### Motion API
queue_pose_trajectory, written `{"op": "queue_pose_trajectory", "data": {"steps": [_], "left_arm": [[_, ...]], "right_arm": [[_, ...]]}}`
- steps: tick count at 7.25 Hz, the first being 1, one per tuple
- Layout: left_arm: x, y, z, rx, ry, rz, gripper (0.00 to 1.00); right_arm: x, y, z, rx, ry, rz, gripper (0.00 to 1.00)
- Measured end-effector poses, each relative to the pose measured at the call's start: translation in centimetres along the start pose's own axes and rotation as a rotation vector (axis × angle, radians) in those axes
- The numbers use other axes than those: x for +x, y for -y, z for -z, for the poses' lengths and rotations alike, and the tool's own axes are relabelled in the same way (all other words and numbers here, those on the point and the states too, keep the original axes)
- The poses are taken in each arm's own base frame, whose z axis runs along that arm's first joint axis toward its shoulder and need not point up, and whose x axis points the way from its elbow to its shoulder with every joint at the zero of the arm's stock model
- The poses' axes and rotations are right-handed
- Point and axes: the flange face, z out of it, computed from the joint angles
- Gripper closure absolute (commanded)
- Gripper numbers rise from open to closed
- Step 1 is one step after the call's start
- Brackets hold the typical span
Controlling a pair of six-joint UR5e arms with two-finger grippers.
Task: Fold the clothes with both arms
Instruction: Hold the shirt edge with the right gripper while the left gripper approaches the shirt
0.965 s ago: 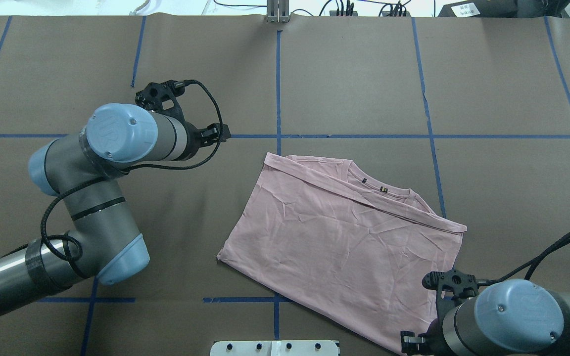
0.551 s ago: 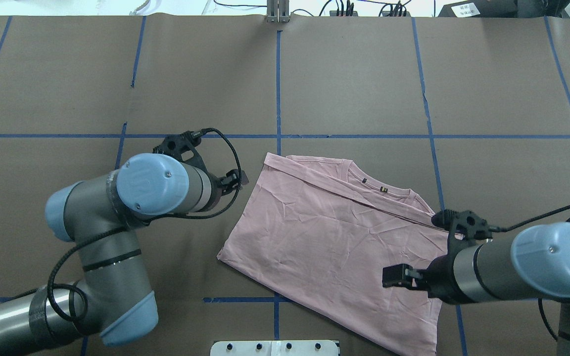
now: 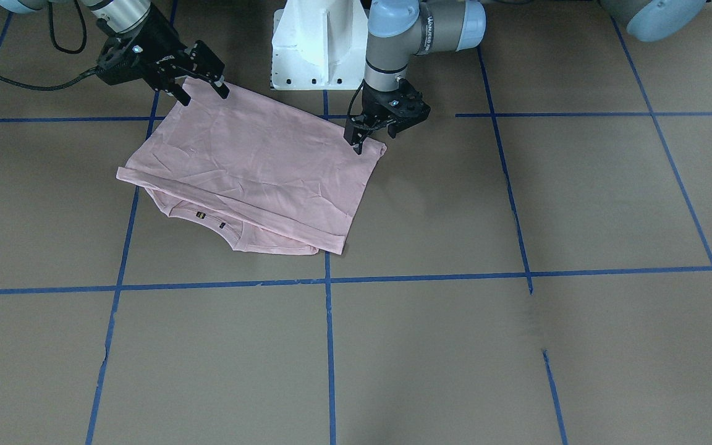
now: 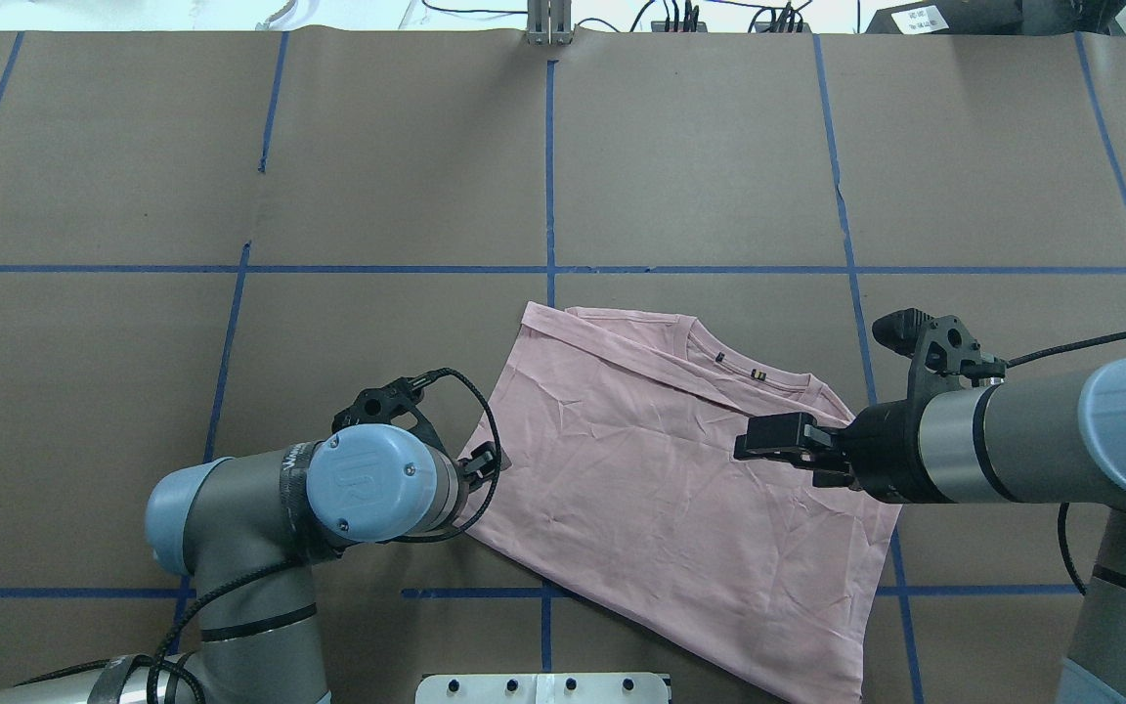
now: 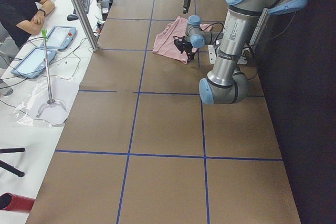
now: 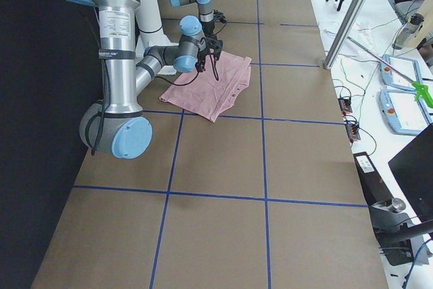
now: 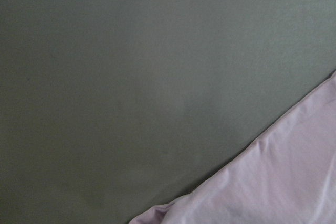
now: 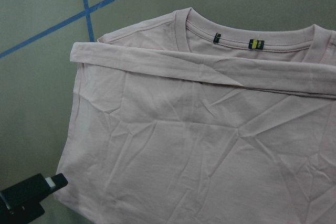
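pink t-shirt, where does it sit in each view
Front-facing: T-shirt upper left.
Overhead: T-shirt lower centre.
Exterior left: T-shirt far, top centre.
Exterior right: T-shirt upper centre.
Left wrist: T-shirt bottom-right corner.
Right wrist: T-shirt fills most.
Landmark: collar labels, in front-facing, overhead, right wrist.

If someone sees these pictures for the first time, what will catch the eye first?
A pink T-shirt, folded over with its collar showing, lies on the brown table marked with blue tape. The left pincer hangs at its left corner near the robot; the right pincer, open, over its right side.
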Motion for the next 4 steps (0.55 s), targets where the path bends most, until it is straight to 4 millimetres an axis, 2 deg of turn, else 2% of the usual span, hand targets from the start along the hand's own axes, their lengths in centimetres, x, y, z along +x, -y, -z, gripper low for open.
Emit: {"op": "queue_pose_trajectory", "data": {"steps": [4], "left_arm": [[-0.2,0.3,-2.2,0.045,0.026,0.001,0.11]], "right_arm": [[-0.3,0.6,0.3,0.012,0.010,-0.004,0.00]]}}
